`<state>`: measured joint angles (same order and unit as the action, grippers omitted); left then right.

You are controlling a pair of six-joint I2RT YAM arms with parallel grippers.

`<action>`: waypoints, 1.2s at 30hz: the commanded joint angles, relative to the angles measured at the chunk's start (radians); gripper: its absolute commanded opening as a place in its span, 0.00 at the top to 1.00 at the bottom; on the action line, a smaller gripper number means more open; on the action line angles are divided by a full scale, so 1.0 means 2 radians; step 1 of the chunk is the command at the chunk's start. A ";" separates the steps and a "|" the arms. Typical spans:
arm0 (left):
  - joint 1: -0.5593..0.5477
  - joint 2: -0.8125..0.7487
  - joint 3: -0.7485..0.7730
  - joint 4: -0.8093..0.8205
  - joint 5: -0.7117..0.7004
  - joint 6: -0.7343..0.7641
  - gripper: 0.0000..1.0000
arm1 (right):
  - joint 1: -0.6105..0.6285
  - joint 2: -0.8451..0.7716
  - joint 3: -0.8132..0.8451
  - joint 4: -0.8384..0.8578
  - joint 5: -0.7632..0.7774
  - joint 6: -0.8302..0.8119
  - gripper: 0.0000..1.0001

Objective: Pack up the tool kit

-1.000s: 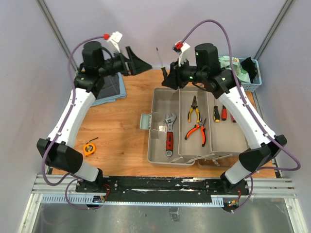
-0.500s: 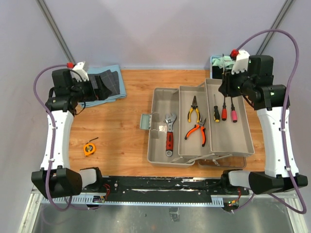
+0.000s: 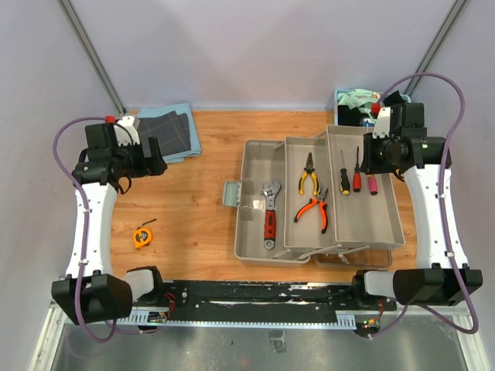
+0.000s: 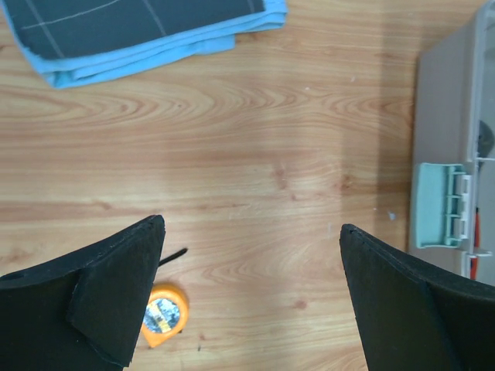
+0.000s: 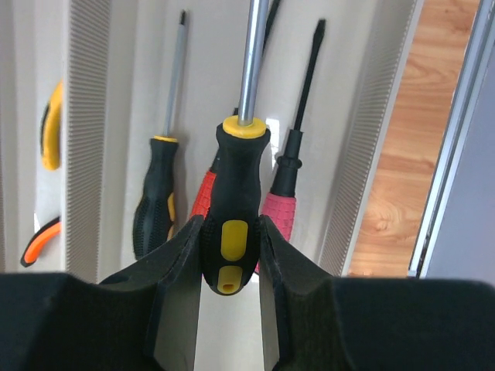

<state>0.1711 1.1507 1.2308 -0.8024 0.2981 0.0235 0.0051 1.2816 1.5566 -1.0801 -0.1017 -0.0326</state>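
The grey-beige toolbox lies open with its trays folded out. A red-handled wrench sits in its left part, two pliers in the middle tray. The right tray holds a black-yellow, a red-handled and a pink-handled screwdriver. My right gripper hangs over that tray, shut on another black-and-yellow screwdriver, shaft pointing away. My left gripper is open above bare wood, with the orange tape measure beside its left finger.
Folded dark grid-pattern cloths lie at the back left. A blue basket of cloths stands behind the right tray. The toolbox latch faces the left gripper. The table's right edge runs beside the tray.
Both arms have swung out from the back centre. The right gripper carried the screwdriver to the right tray and lowered it. The left gripper drew back left, still open.
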 commanded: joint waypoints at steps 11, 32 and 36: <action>0.007 -0.027 -0.038 -0.050 -0.130 0.034 0.01 | -0.017 0.036 -0.019 -0.067 0.026 -0.002 0.99; 0.013 0.005 -0.116 -0.026 -0.149 0.136 0.01 | -0.017 0.055 -0.018 -0.070 0.006 -0.002 0.50; 0.013 0.005 -0.116 -0.023 -0.146 0.145 0.01 | -0.017 0.051 -0.015 -0.072 0.006 0.000 0.37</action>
<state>0.1879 1.1603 1.0000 -0.8852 -0.0044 0.2749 -0.0105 1.3727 1.5269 -1.1778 -0.0921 -0.0345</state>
